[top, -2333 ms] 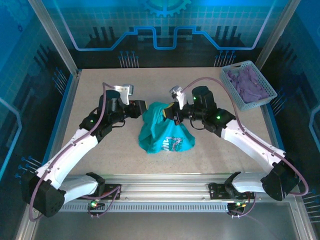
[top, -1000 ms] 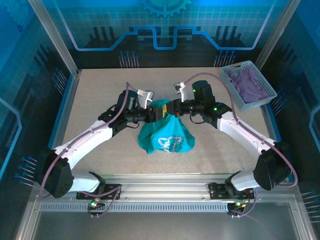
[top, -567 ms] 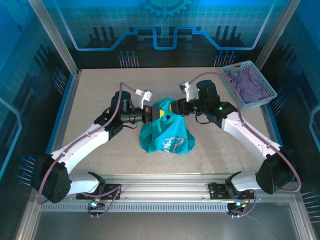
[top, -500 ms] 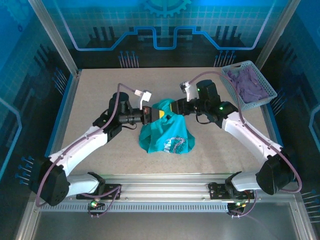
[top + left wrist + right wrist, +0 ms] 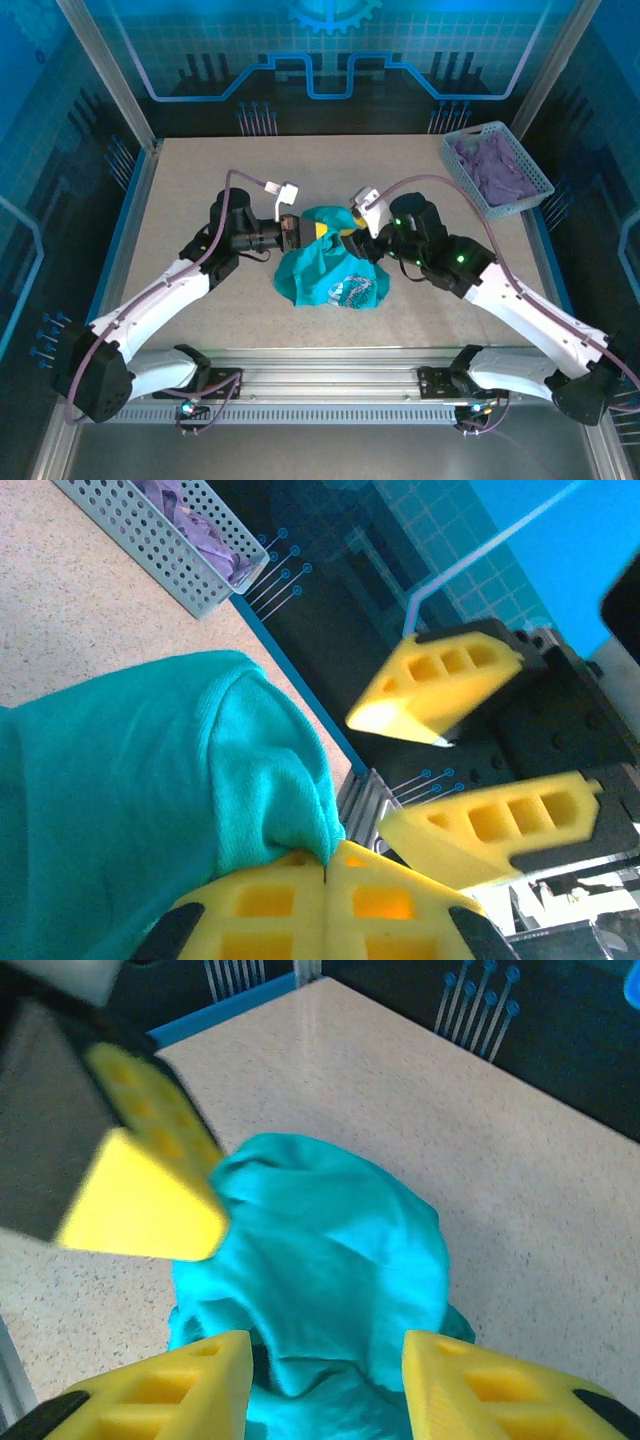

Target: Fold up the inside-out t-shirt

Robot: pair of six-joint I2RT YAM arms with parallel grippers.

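Teal t-shirt point(image 5: 330, 272) hangs bunched up. Left gripper point(image 5: 325, 865) is clamped on its upper edge. Just beside it hovers right gripper point(image 5: 325, 1360), fingers apart, apparently touching nothing.

A speckled beige desk point(image 5: 190, 180) has a crumpled teal t-shirt point(image 5: 325, 272) hanging near its middle and a grey basket point(image 5: 468, 185) of purple cloth point(image 5: 495, 165) at its far right corner.

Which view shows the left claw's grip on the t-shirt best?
Left wrist: the left claw sits shut on a fold of the t-shirt, pinch line clear. Top external shows that claw at the shirt's top edge, contact too small to judge. Right wrist shows one blurred finger of it beside the shirt.
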